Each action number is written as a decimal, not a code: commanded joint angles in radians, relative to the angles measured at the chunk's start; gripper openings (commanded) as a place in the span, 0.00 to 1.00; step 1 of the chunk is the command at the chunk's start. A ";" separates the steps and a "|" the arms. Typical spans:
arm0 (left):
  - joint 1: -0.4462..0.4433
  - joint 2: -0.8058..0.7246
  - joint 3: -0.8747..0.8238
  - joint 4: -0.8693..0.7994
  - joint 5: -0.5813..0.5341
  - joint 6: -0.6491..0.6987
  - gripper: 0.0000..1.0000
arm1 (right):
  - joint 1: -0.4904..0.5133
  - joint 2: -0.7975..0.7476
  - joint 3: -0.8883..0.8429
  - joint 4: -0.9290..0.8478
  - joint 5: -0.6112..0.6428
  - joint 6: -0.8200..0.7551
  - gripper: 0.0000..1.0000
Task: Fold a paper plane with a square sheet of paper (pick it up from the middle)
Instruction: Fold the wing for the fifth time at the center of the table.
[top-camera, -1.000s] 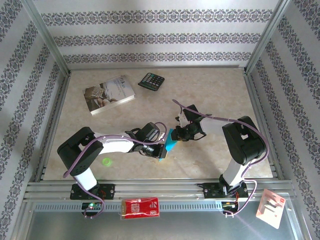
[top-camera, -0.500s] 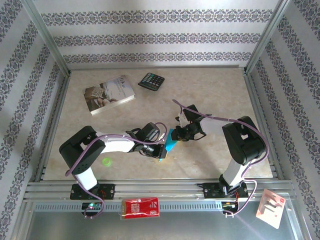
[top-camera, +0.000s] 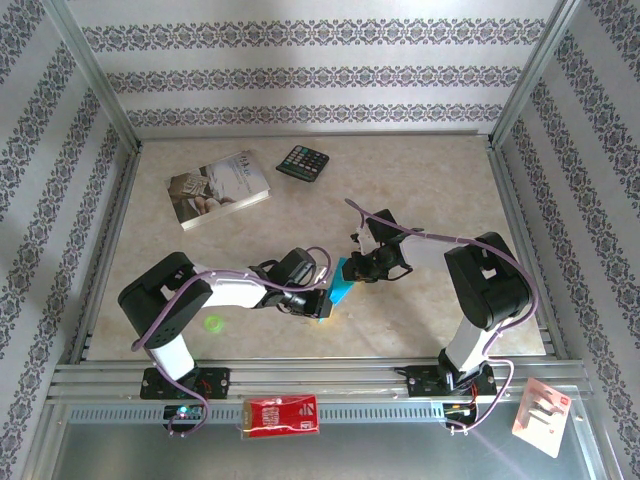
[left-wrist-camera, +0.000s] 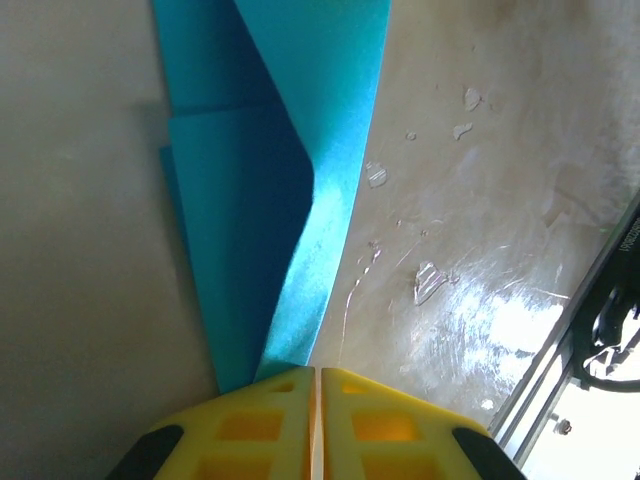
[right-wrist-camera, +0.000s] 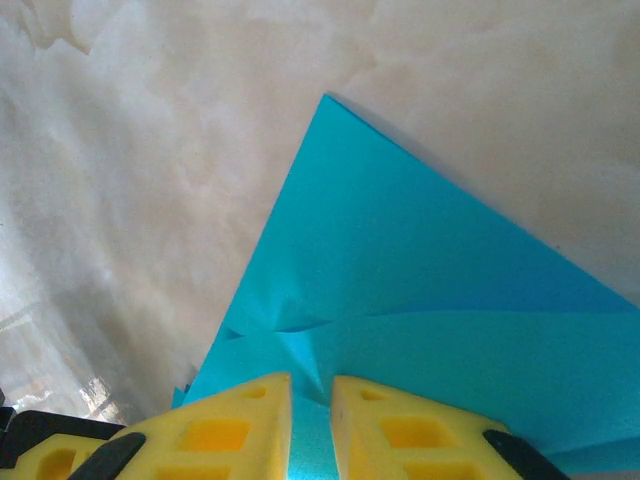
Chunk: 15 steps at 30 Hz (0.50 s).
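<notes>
We hold the blue paper (top-camera: 342, 288) down between both grippers, on the near middle of the table (top-camera: 440, 180).
It is matte turquoise, creased into layered, pointed flaps. Our left gripper (left-wrist-camera: 316, 385) rests against its narrow tip with the jaws pressed together, and our right gripper (right-wrist-camera: 310, 388) presses the paper down on the table. It has barely shifted since a second ago.

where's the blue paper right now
In the top view the folded blue paper is just below centre, lying between the left gripper and right gripper, with the black calculator far behind it.
</notes>
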 joint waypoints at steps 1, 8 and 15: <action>0.009 0.002 -0.057 -0.079 0.006 -0.033 0.10 | -0.009 0.059 -0.019 -0.058 0.090 0.002 0.23; 0.006 -0.022 -0.083 -0.083 0.018 -0.049 0.10 | -0.009 0.080 -0.012 -0.074 0.109 0.018 0.21; 0.001 -0.037 -0.103 -0.095 0.026 -0.054 0.10 | -0.009 0.090 -0.002 -0.092 0.126 0.019 0.20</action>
